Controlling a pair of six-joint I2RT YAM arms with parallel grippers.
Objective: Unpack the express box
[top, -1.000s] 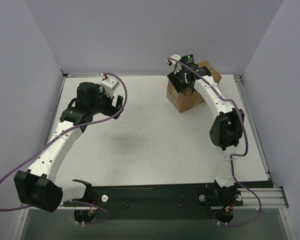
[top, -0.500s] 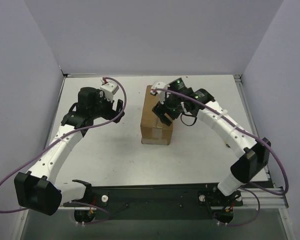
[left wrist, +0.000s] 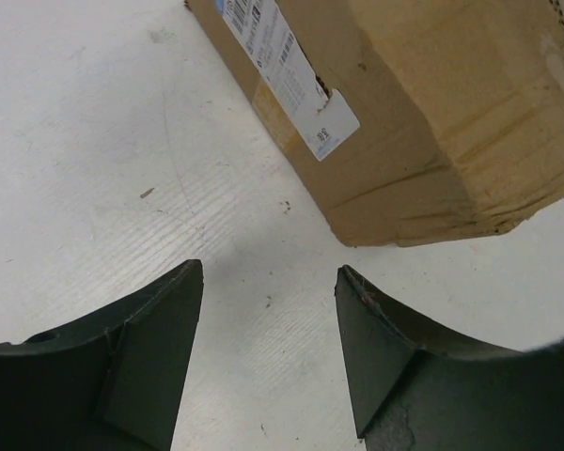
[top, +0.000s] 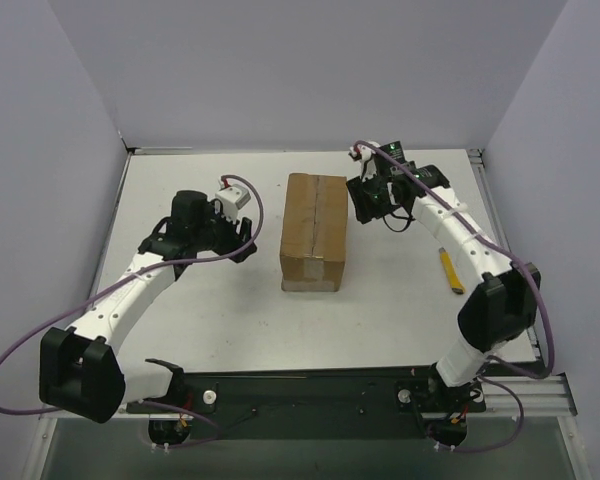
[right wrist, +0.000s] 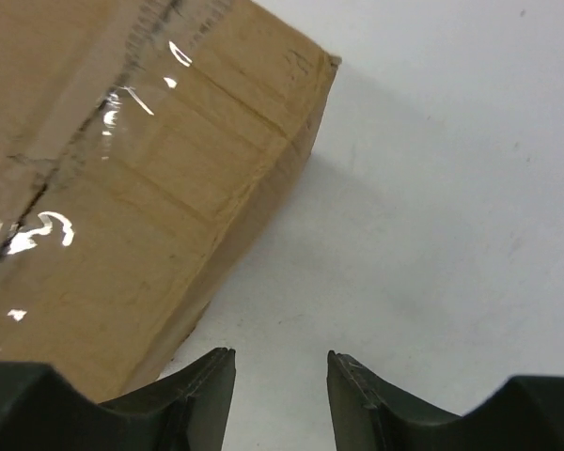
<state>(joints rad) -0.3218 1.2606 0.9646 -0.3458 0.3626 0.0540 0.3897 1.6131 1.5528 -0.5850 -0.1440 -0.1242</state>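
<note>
The express box point(top: 315, 230) lies flat in the middle of the table, brown cardboard, flaps shut under a clear tape seam point(right wrist: 38, 178). A pale label point(left wrist: 291, 75) is stuck on its left side. My left gripper point(top: 244, 238) hovers just left of the box, open, with only bare table between its fingers point(left wrist: 268, 272). To the right of the box's far end, my right gripper point(top: 364, 203) is open as well, with nothing between its fingers point(right wrist: 280, 355). The box's far right corner point(right wrist: 331, 62) lies ahead of it, untouched.
A slim yellow tool point(top: 450, 268) lies on the table at the right, near the right arm's elbow point(top: 500, 300). White walls close in the table on three sides. The arm bases sit on the black rail point(top: 310, 390) at the near edge.
The box came from the back right corner to the table's middle with the right gripper, which has since let go and drawn back right. The left gripper moved toward the box and narrowed.
</note>
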